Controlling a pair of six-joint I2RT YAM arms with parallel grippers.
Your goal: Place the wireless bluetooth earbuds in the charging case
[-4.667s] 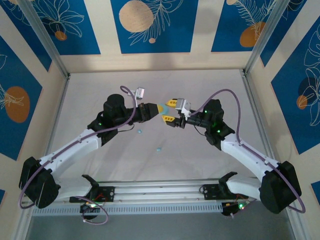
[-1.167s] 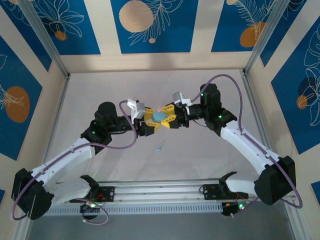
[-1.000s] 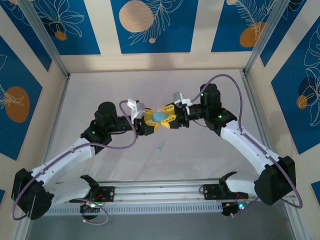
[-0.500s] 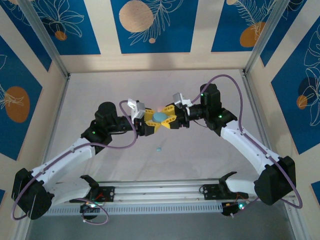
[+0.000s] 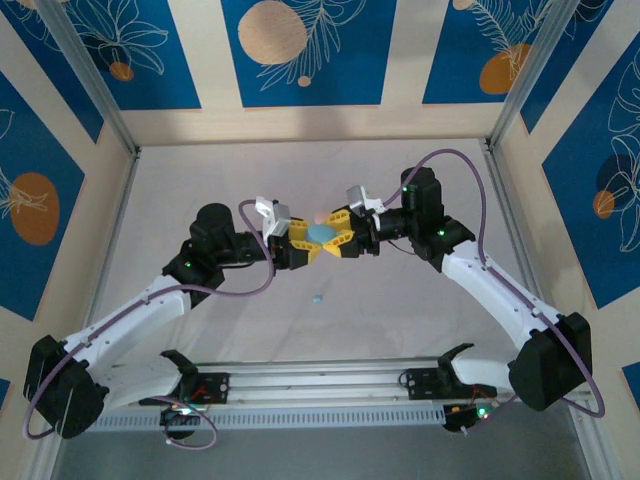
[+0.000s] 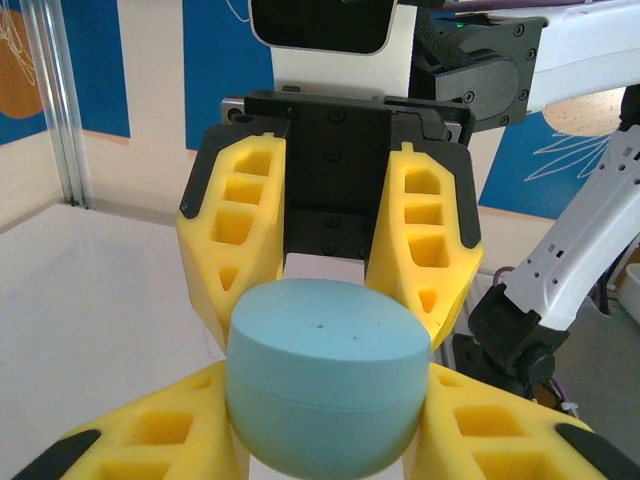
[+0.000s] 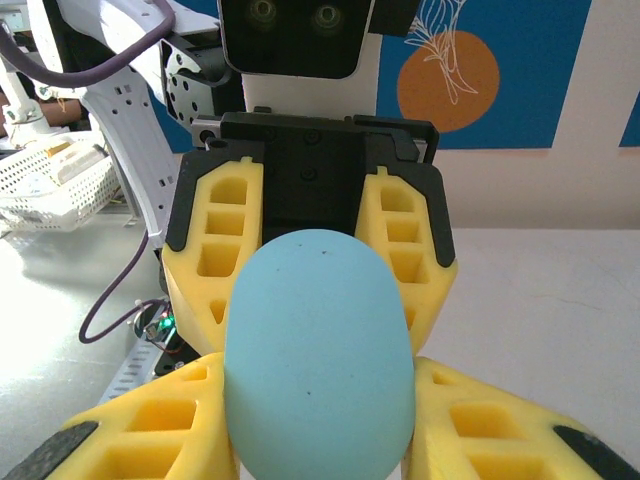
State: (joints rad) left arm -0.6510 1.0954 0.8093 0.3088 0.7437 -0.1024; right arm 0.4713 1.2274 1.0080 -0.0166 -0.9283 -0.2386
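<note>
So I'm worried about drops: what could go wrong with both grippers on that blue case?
The left gripper and right gripper both pinch the smooth, rounded case above the table; an uneven pull could let it slip and fall. A small blue earbud lies on the table nearby; a dropped case might knock it away.

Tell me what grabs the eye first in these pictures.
Mid-table, the left gripper and the right gripper meet tip to tip, both clamped on one light blue case between their yellow fingers. A little nearer the arm bases, a tiny blue earbud lies on the white table.
</note>
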